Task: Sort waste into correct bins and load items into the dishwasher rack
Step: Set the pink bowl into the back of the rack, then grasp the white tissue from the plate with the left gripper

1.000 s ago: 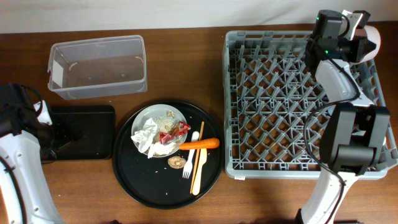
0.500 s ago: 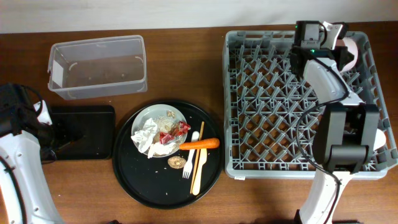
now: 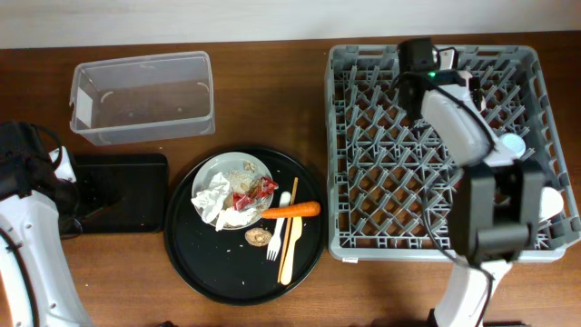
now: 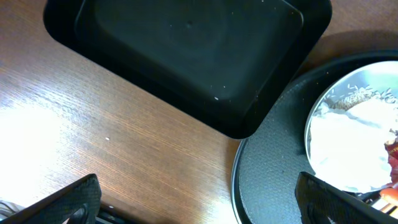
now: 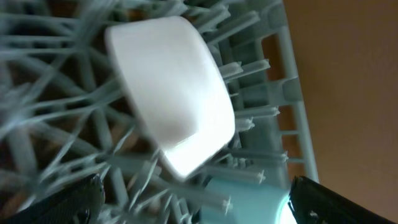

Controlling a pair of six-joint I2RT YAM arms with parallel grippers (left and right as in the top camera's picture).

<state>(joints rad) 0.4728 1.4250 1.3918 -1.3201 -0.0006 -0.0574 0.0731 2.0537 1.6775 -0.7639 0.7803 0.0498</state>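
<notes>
Dishwasher rack (image 3: pixel 399 245) has a white cup (image 5: pixel 174 106) on its side among the pegs and a light blue cup (image 5: pixel 249 190) just beside it; right end effector (image 5: pixel 196 202) is spread above them, gripping nothing. Clear tub (image 3: pixel 141 64) and black bin tray (image 3: pixel 123 191) look empty, with left end effector (image 4: pixel 199 199) spread near the tray, holding nothing. Most is left, I judge: white plate (image 3: pixel 222 168), carrot (image 3: pixel 290 211), fork, knife, chopsticks, napkins (image 3: pixel 211 202), red wrapper (image 3: pixel 250 195) and brown lump (image 3: pixel 257 237) sit on the round black tray (image 3: pixel 227 272).
</notes>
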